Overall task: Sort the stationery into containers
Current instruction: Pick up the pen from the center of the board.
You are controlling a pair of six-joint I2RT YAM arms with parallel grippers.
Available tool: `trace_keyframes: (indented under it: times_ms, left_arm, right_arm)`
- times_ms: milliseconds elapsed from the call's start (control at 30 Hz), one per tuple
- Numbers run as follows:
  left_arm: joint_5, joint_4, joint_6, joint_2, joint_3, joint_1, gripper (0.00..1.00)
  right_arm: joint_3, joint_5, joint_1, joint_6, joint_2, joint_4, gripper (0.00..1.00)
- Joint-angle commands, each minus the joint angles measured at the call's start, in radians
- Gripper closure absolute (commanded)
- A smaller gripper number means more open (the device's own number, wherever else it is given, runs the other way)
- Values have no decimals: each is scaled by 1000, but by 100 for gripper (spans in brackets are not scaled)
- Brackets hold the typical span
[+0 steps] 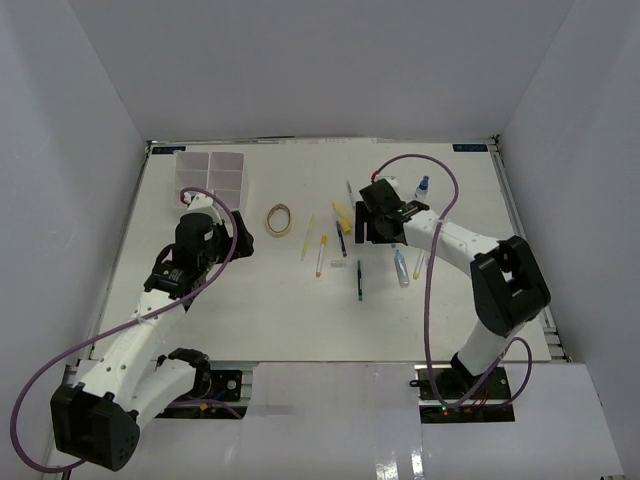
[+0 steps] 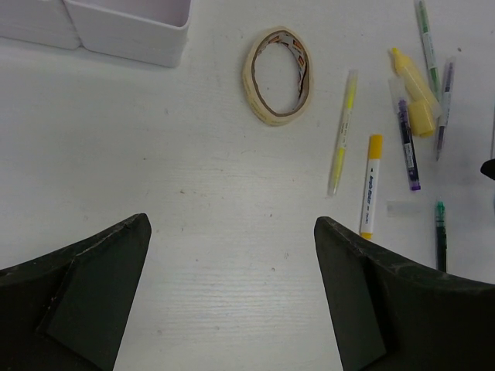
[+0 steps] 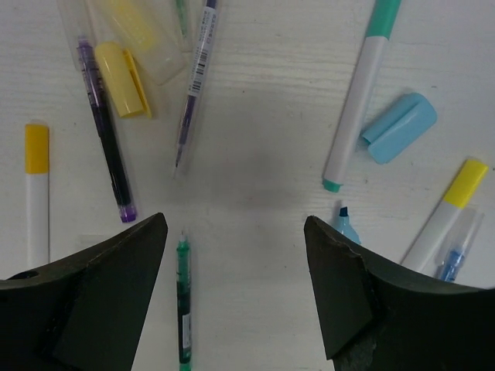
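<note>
The white six-compartment tray (image 1: 210, 172) stands at the far left; its corner shows in the left wrist view (image 2: 131, 31). A tan ring (image 1: 280, 219) (image 2: 278, 75) lies right of it. My left gripper (image 1: 238, 238) (image 2: 232, 222) hovers open over bare table, near of the ring. Pens and markers are scattered mid-table. My right gripper (image 1: 372, 240) (image 3: 233, 224) is open above them. A green pen (image 3: 183, 301) (image 1: 359, 280) lies on the table beside its left finger, not held. A purple pen (image 3: 108, 139), a yellow cap (image 3: 124, 89) and a light blue cap (image 3: 398, 127) lie ahead.
A small blue-capped bottle (image 1: 422, 187) stands at the far right. A yellow-capped marker (image 2: 371, 185) and a thin yellow pen (image 2: 342, 131) lie between ring and pen cluster. White walls enclose the table (image 1: 250, 320). Purple cables loop off both arms.
</note>
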Motion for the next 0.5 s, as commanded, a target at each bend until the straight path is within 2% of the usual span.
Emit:
trace_keyframes:
  times_ms: [0,267,467]
  left_arm:
    - [8,22,5,0,0,-2,2]
    - [23,19,2,1,1,-2,2]
    - [28,18,2,3,1,-3,2]
  right_arm:
    - [83,61,6,42,54,69,22]
    - [192,86,6,71,214,82,35]
    - [209,90,6,90,270,89,38]
